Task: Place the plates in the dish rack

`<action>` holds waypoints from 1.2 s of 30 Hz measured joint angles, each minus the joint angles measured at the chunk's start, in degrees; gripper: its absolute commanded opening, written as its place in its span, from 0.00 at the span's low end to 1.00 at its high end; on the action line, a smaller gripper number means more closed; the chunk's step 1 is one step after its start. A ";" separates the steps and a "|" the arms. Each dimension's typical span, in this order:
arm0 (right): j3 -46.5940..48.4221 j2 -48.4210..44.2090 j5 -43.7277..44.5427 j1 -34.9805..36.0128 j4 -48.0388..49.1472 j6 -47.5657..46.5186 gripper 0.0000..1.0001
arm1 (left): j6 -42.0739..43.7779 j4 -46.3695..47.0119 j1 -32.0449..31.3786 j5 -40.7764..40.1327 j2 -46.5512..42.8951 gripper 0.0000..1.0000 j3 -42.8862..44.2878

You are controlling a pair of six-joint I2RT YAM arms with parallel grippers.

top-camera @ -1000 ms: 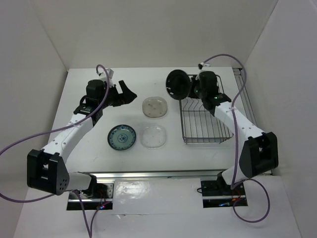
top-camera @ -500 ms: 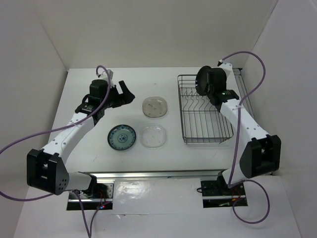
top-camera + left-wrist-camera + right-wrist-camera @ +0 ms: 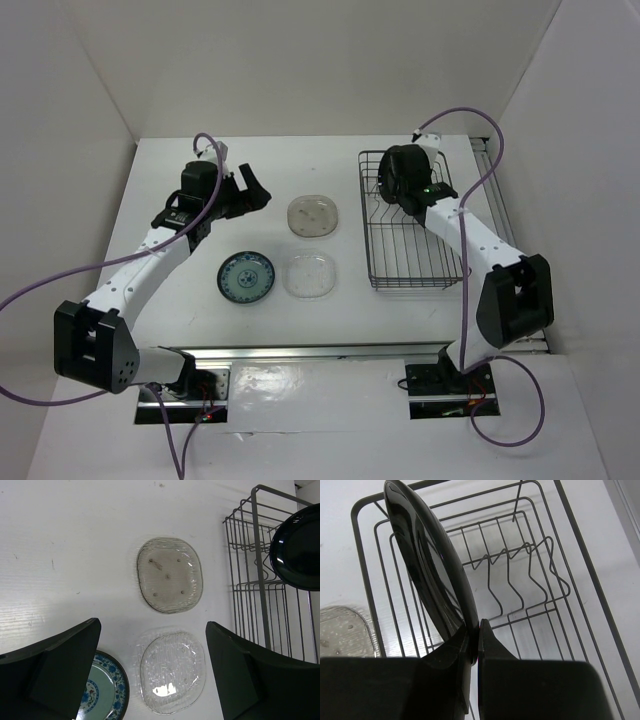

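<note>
My right gripper [image 3: 408, 188] is shut on the rim of the glossy black plate [image 3: 398, 175] and holds it on edge over the far left part of the dish rack [image 3: 440, 262]. In the right wrist view the black plate [image 3: 427, 575] stands tilted above the rack's upright dividers [image 3: 530, 580], pinched at my gripper [image 3: 477, 630]. My left gripper [image 3: 255, 190] is open and empty above the table [image 3: 152, 626]. The speckled clear plate [image 3: 313, 214], the clear rounded-square plate [image 3: 309, 275] and the blue-green patterned plate [image 3: 246, 276] lie flat on the table.
White walls enclose the table on the left, back and right. The rack stands close to the right wall. In the left wrist view the rack's corner [image 3: 255, 555] and the black plate [image 3: 300, 550] show at the right.
My right arm has carried the black plate from left of the rack to over it, then slightly back left and lower. My left arm has barely moved.
</note>
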 measured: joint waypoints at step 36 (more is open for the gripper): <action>2.86 5.75 2.08 3.34 -0.26 2.23 1.00 | -0.04 9.42 -0.55 6.82 31.89 0.97 12.35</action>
